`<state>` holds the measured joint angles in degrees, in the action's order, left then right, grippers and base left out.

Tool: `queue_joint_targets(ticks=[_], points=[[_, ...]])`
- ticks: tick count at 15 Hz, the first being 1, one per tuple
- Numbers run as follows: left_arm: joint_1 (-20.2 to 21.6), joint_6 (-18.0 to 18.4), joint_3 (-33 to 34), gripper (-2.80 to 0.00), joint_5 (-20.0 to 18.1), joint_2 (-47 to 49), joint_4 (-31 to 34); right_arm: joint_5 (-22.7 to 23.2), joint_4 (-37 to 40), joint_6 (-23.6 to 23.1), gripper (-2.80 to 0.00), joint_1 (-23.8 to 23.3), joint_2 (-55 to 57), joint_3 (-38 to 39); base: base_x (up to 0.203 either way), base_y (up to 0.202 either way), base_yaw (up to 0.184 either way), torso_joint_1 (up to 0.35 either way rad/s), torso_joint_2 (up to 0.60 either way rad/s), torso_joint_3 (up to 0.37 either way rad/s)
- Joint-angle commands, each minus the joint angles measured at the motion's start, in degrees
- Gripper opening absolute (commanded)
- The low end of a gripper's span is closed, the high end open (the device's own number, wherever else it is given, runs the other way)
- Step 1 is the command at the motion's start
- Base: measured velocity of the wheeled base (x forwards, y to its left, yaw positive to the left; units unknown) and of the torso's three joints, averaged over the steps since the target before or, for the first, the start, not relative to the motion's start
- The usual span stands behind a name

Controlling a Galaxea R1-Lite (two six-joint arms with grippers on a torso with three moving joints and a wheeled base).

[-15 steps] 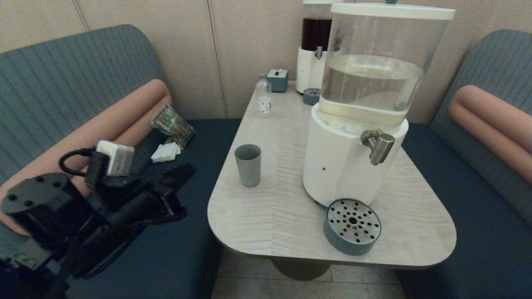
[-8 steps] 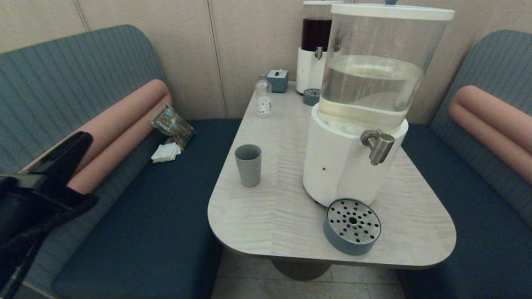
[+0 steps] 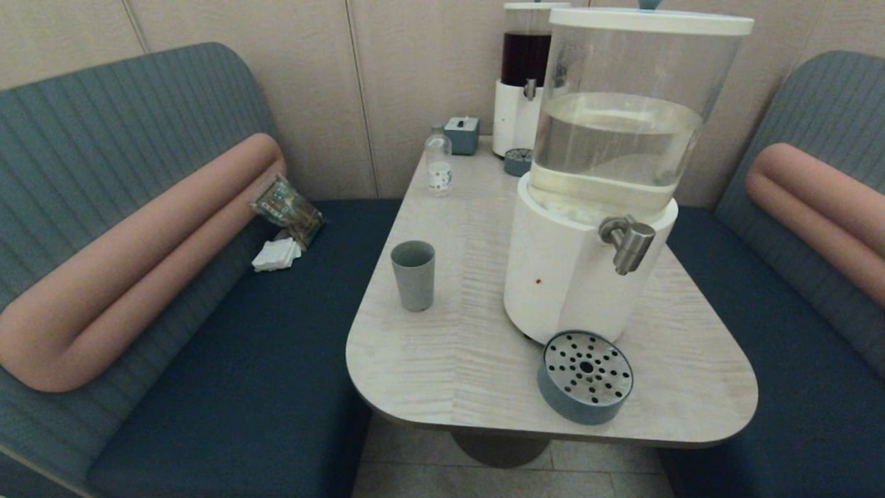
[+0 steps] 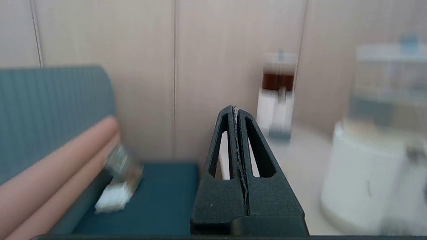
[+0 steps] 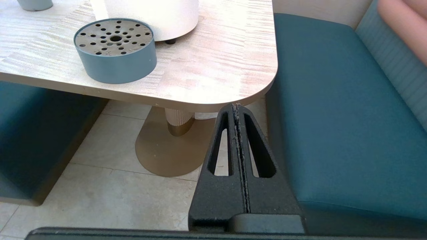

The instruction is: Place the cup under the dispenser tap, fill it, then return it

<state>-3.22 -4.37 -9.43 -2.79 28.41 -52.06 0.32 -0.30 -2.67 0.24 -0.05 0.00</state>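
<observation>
The grey-blue cup [image 3: 413, 274] stands upright on the pale table [image 3: 449, 360], left of the big clear-tank dispenser [image 3: 594, 180]. Its steel tap [image 3: 629, 243] juts out over the round drip tray [image 3: 586, 377], and nothing stands under it. Neither arm shows in the head view. My left gripper [image 4: 236, 108] is shut and empty, out over the left bench, facing the wall and the table. My right gripper [image 5: 236, 106] is shut and empty, low below the table's near right corner. A bit of the cup's base [image 5: 35, 4] shows in the right wrist view, beyond the drip tray [image 5: 115, 50].
A dark-liquid dispenser [image 3: 524, 76], its small tray [image 3: 517, 160], a small bottle [image 3: 438, 164] and a blue box [image 3: 462, 133] stand at the table's far end. A packet [image 3: 287, 206] and napkins [image 3: 275, 254] lie on the left bench. Benches flank the table.
The left arm has pulled back to the left and out of the head view. The cup, dispenser and tray have not moved.
</observation>
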Motion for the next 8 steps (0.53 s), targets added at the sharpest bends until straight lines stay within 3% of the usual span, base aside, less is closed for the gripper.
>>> queue_joint_targets(ticks=[1, 3, 5, 6, 8], points=[[1.58, 1.47, 0.16, -2.80, -3.94, -19.24, 22.89, 0.03, -0.05, -0.05, -2.80, 0.02, -0.04, 0.18, 0.000, 0.000, 0.000, 0.000, 0.00, 0.000], [2.56, 4.94, 4.00, -2.80, -7.00, -27.30, 38.92, 0.03, -0.04, -0.05, -2.80, 0.02, -0.04, 0.25, 0.000, 0.000, 0.000, 0.000, 0.00, 0.000], [3.02, 7.48, 9.38, -2.80, -7.40, -28.51, 44.24, 0.03, -0.05, -0.05, -2.80, 0.03, -0.04, 0.21, 0.000, 0.000, 0.000, 0.000, 0.00, 0.000], [3.15, 7.98, 9.15, -2.80, -6.84, -28.44, 48.36, 0.03, -0.01, -0.05, -2.80, 0.02, -0.04, 0.18, 0.000, 0.000, 0.000, 0.000, 0.00, 0.000], [3.21, 8.46, 9.17, -2.80, -0.92, -28.31, 50.08, 0.03, -0.05, -0.05, -2.80, 0.02, -0.04, 0.26, 0.000, 0.000, 0.000, 0.000, 0.00, 0.000]])
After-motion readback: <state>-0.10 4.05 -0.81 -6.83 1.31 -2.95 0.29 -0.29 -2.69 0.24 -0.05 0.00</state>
